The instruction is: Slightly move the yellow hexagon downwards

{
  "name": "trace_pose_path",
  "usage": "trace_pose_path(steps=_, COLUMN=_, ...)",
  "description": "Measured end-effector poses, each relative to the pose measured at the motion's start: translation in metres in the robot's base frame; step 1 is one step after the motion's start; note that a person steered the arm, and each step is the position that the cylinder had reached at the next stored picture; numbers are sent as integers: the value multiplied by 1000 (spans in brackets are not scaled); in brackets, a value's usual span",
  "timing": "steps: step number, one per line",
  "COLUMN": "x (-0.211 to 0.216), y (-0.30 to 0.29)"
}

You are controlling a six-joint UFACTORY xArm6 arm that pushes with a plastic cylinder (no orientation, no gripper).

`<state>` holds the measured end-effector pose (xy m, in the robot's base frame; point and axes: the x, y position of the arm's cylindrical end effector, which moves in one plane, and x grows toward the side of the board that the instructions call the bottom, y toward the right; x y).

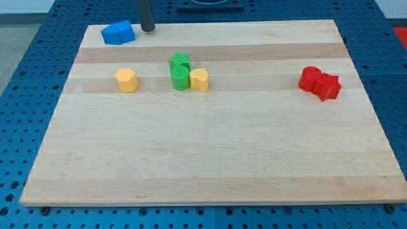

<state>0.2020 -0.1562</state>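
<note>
Camera view, my tip: my tip [147,29] rested at the board's top edge, left of centre, just beside the right end of the blue blocks [119,32].
Camera view, jaws: the arm carried none, only the dark rod, so there was nothing to call wide, narrow or holding.
Camera view, task's thing: the yellow hexagon [127,80] sat in the left half of the wooden board [210,165], below the blue blocks and well apart from my tip.
Camera view, neighbours: a green pair [180,70] stood to the hexagon's right with a gap between, and a second yellow block [200,80], shape hard to make out, touched the green pair's right side. Two red blocks [320,83] lay far off toward the view's right.
Step in hand, judged: the tip was not yet behind the block. It would need to come to the hexagon's top side, centred on it, then push a short way toward the view's bottom. An off-centre contact would likely turn or slide the block sideways.
Approach, judged: the path from the tip down to the hexagon's top side looked free if it kept right of the blue blocks and left of the green pair.
Edges and room: below the hexagon lay bare wood far toward the bottom edge. The left edge was near but not close enough to trouble a straight downward nudge.
</note>
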Motion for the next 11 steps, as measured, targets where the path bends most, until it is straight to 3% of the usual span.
trace_pose_path(steps=3, x=21, y=-30)
trace_pose_path(steps=6, x=76, y=25)
trace_pose_path(steps=11, x=77, y=25)
